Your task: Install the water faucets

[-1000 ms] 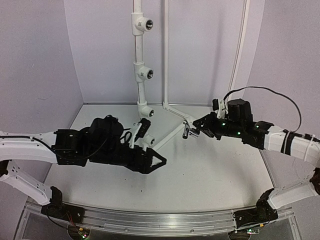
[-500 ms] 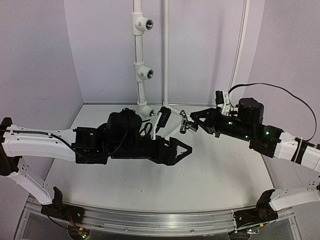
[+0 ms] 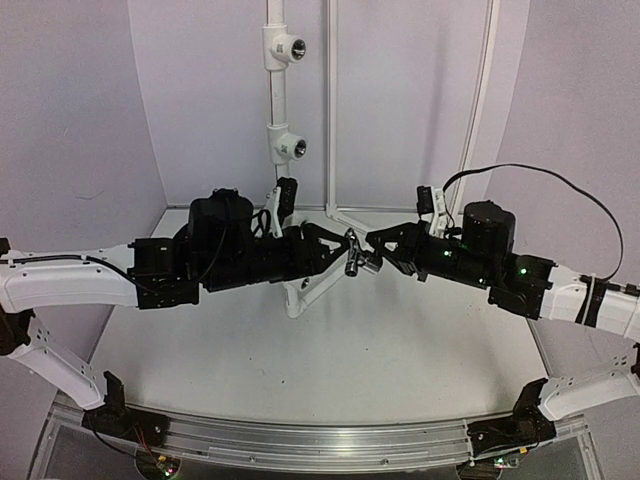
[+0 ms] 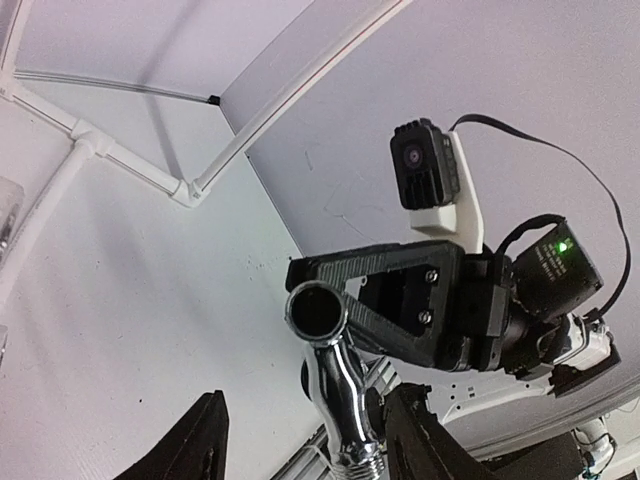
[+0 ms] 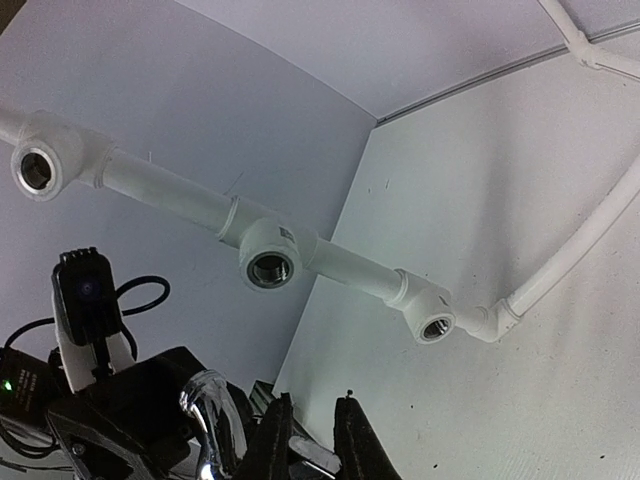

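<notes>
Both arms meet in mid-air above the table (image 3: 420,350). The right tool (image 3: 376,250) is clenched on the chrome water faucet (image 3: 352,256) – held off the table, between the two tools. The left tool (image 4: 305,425) straddles the faucet's other end, released – one finger stands clear of the metal.

faucet (image 4: 340,395): glossy chrome metal | pipe (image 5: 180,193): smooth white plastic | table (image 3: 400,340): matt white, lightly speckled
</notes>
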`<act>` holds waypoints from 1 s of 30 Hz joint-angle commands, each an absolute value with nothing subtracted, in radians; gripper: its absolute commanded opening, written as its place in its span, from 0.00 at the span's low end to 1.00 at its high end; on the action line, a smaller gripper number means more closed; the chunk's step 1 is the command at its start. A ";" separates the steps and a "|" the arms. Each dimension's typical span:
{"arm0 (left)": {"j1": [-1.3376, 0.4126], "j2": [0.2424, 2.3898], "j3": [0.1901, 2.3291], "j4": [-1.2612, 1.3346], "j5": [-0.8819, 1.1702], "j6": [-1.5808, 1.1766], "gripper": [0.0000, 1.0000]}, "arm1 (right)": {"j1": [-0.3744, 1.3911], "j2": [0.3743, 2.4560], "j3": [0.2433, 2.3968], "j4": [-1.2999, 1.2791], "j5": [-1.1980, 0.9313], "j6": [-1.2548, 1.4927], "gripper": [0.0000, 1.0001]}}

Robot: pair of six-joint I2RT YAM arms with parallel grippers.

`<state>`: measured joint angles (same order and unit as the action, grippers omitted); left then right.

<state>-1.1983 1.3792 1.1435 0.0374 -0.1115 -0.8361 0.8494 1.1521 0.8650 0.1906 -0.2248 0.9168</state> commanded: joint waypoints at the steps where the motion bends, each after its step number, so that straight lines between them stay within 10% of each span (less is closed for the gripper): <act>1: -1.203 1.368 1.146 0.113 -0.063 -0.851 0.58 | 0.856 1.179 0.904 0.273 -0.185 0.900 0.00; 19: -1.126 1.395 1.089 0.114 0.033 -0.928 0.75 | 0.866 1.237 0.961 0.304 -0.151 0.895 0.00; 30: -1.124 1.411 1.108 0.113 0.072 -0.851 0.28 | 0.872 1.319 1.012 0.334 -0.179 0.901 0.00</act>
<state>-1.1248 1.4277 1.0821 0.0964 0.0635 -0.8952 0.8614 1.3026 0.9465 0.2463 -0.1726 0.9024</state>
